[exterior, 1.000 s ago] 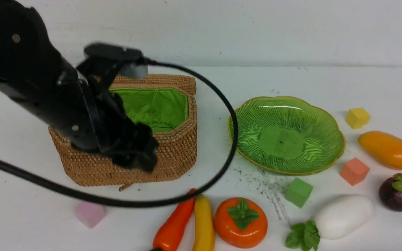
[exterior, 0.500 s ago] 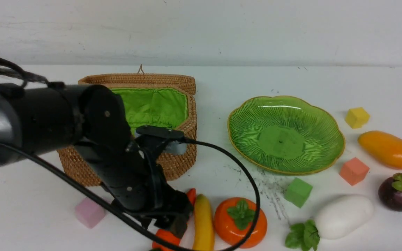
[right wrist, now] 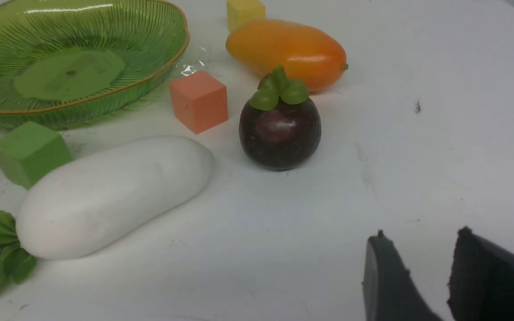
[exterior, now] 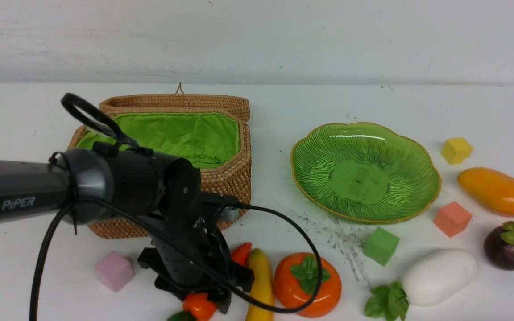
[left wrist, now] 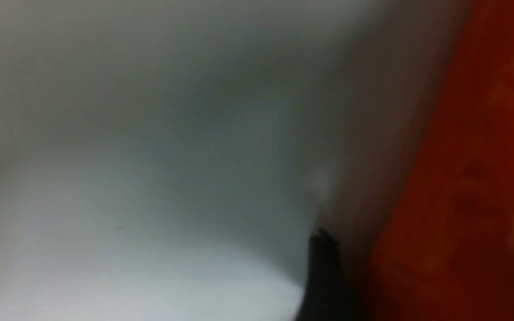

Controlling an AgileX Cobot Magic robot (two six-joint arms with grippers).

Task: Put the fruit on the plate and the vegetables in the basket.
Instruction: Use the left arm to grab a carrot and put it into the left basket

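My left gripper (exterior: 210,292) is down at the front edge, astride the orange-red carrot (exterior: 199,306). In the left wrist view the carrot (left wrist: 462,178) lies between the dark fingers (left wrist: 324,276), with a shadowed gap beside one, so the gripper (left wrist: 429,240) is open. The banana (exterior: 261,283) and persimmon (exterior: 308,285) lie just right of it. The radish (exterior: 440,276), mangosteen (exterior: 509,245) and mango (exterior: 498,191) lie at the right. The plate (exterior: 400,147) holds nothing. The basket (exterior: 234,178) stands open, showing only its green lining. My right gripper (right wrist: 422,234) hangs open and holds nothing, near the mangosteen (right wrist: 280,131) and radish (right wrist: 114,191).
Small cubes lie about: pink (exterior: 114,271) left of the left gripper, green (exterior: 381,245) and salmon (exterior: 452,218) in front of the plate, yellow (exterior: 456,150) behind the mango. The left arm's cable (exterior: 297,249) loops over the persimmon. The basket's lid (exterior: 176,101) lies back behind it.
The left arm has swung from over the basket down to the front of the table, and its gripper now straddles the carrot. The other things have not moved.
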